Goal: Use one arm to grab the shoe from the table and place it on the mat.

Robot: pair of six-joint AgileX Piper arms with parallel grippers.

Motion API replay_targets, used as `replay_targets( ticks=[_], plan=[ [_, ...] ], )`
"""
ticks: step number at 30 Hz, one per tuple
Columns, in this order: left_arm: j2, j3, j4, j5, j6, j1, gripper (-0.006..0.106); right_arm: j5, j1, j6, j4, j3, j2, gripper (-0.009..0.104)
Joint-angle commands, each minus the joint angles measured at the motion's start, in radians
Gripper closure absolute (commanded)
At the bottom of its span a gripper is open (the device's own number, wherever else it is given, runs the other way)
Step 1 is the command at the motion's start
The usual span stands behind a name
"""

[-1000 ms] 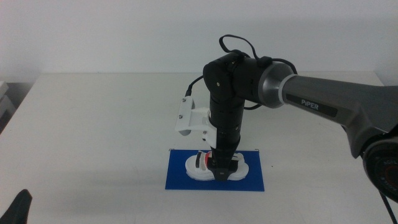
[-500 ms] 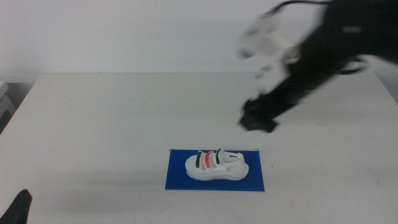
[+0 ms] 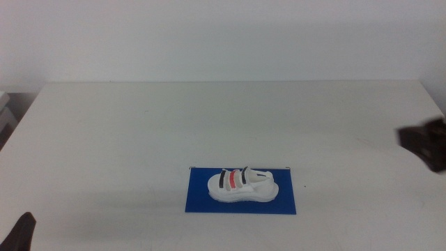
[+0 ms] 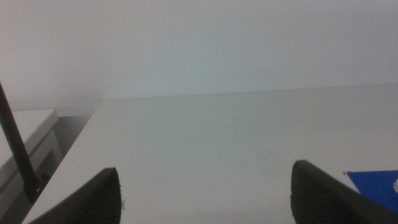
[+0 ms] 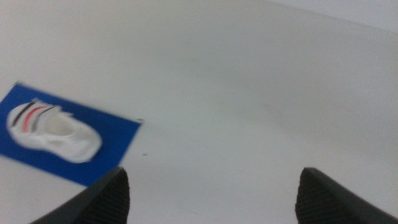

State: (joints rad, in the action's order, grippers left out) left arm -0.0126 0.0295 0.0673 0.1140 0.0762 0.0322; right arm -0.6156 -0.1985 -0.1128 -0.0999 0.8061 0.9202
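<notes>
1. Shoe (image 3: pixel 242 185) sits upright on the mat (image 3: pixel 198 201), roughly centred, sole fully inside the blue edges. Nothing touching it.
2. Mat lies flat on the white surface (image 3: pixel 139 132), towards the near edge.
3. My right fingers (image 5: pixel 308 190) are spread wide, released, holding nothing. Right gripper (image 3: pixel 424 143) shows at the right edge of the middle view, well apart from the shoe.
4. Left gripper (image 3: pixel 22 233) parked at the near left corner, fingers (image 4: pixel 99 196) spread, empty.
5. Step: placement looks done; I judge the task complete. Next move only calls for parking the right arm clear.
6. Nothing stands between me and the mat; no other objects visible around it.
</notes>
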Motion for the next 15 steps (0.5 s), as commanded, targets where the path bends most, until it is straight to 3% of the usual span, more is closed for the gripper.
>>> replay_targets(
  ticks=[1, 8, 15],
  plan=[
    [-0.013, 0.007, 0.010, -0.082, -0.005, 0.004, 0.007, 0.104, 0.046, 0.026, 0.020, -0.048, -0.103, 0.022],
    [-0.013, 0.007, 0.010, -0.082, -0.005, 0.004, 0.007, 0.132, 0.095, 0.003, 0.023, -0.248, -0.378, 0.022],
    [-0.013, 0.007, 0.010, -0.082, -0.005, 0.004, 0.007, 0.147, 0.095, -0.004, 0.082, -0.387, -0.632, 0.022]
  ],
)
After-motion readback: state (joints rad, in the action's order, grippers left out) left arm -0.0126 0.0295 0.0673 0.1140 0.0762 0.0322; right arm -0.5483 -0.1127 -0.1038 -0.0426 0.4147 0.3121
